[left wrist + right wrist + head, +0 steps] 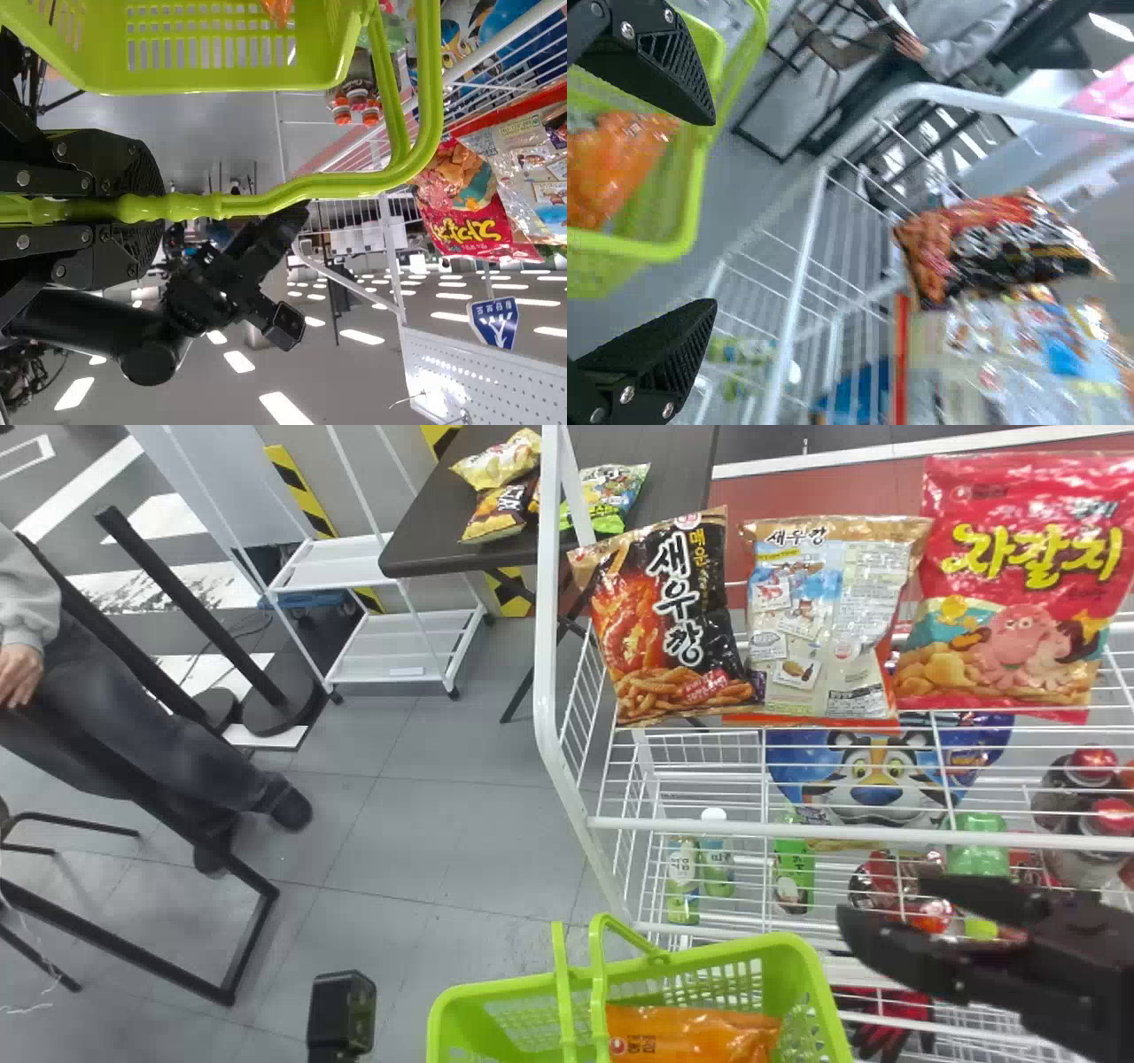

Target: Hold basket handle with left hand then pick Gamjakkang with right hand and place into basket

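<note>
In the left wrist view, my left gripper (159, 211) is shut on the green basket handle (332, 186). The green basket (518, 1001) stands at the bottom of the head view, its handle upright. An orange snack bag (687, 1036) lies inside it; the same orange bag (622, 159) shows at the left of the right wrist view. My right gripper (877, 903) is right of the basket in the head view, in front of the rack's lower shelves. Between its widely parted fingers, the right gripper (713, 212) holds nothing, with the basket off to one side.
A white wire rack (753, 828) rises just beyond and right of the basket. Its top shelf bears a black bag (664, 620), a backside-out bag (824, 620) and a red bag (1019, 584). A small black part of my left arm shows left of the basket.
</note>
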{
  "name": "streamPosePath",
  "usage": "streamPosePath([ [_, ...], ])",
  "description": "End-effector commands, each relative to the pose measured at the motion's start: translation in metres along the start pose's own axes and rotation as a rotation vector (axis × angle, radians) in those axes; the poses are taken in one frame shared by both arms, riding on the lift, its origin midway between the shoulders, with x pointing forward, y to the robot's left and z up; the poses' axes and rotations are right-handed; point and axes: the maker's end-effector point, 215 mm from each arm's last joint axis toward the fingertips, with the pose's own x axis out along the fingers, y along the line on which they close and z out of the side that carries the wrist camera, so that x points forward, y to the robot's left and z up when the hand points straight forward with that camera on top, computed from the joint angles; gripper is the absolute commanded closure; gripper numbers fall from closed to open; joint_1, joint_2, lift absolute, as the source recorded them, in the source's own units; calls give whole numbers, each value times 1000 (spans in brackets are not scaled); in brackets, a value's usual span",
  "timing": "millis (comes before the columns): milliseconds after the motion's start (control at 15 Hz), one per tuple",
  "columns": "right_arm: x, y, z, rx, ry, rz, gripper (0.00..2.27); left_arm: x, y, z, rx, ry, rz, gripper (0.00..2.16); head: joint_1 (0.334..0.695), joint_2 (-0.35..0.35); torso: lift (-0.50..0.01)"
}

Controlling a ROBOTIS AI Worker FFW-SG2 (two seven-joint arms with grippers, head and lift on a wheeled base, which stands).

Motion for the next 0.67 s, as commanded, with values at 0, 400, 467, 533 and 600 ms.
streamPosePath([
  [0,-11,-35,23,-66,-77,-110,76,-1,2,-1,-9,-1,-2,2142,695,273,-18],
  [400,-34,-113,58,-256,-311,-411,83,-1,3,-1,-19,-5,-6,2142,695,62,-18],
  [467,-37,-116,58,-273,-354,-423,83,-1,3,-1,-20,-6,-7,2142,695,42,-18],
  [533,-42,-119,55,-288,-385,-438,83,-1,3,-1,-19,-5,-6,2142,695,30,-18],
  [600,-47,-118,52,-302,-424,-444,83,-1,3,-1,-19,-5,-6,2142,695,20,-18],
])
